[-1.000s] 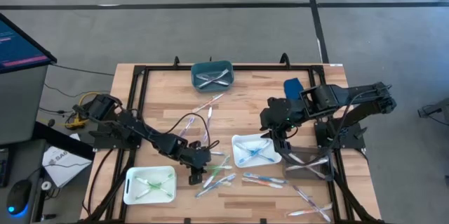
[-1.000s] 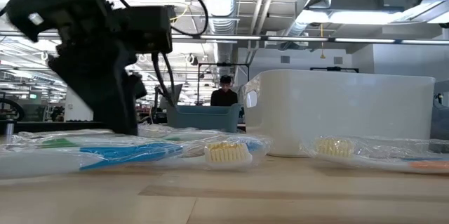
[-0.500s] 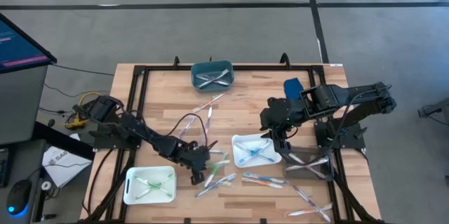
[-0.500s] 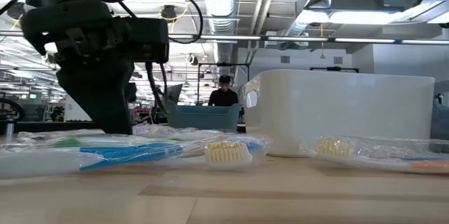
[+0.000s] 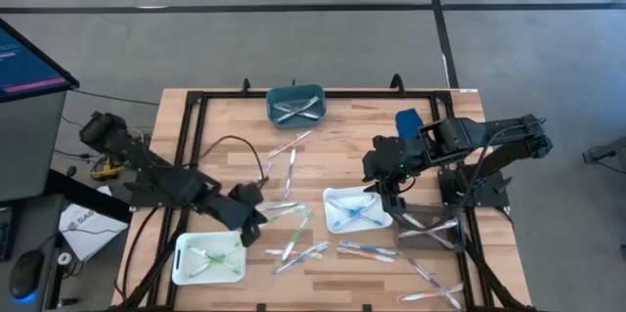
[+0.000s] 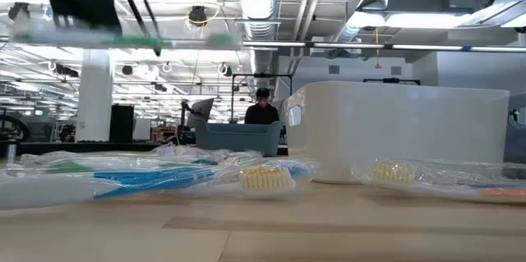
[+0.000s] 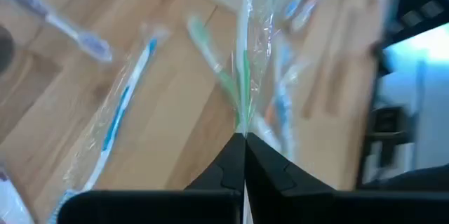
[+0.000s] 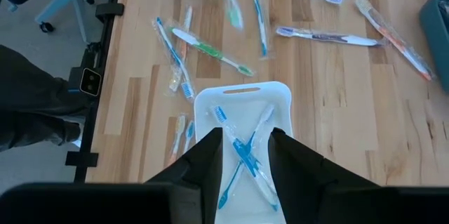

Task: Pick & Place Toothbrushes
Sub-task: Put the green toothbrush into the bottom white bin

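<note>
Left gripper (image 7: 243,138) has just closed on green toothbrush (image 7: 243,76) and lifted it; you next carry it to white tray (image 5: 186,265).

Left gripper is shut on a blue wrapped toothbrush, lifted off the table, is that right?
Not blue. The left wrist view shows the left gripper shut on a green wrapped toothbrush, lifted off the table.
</note>
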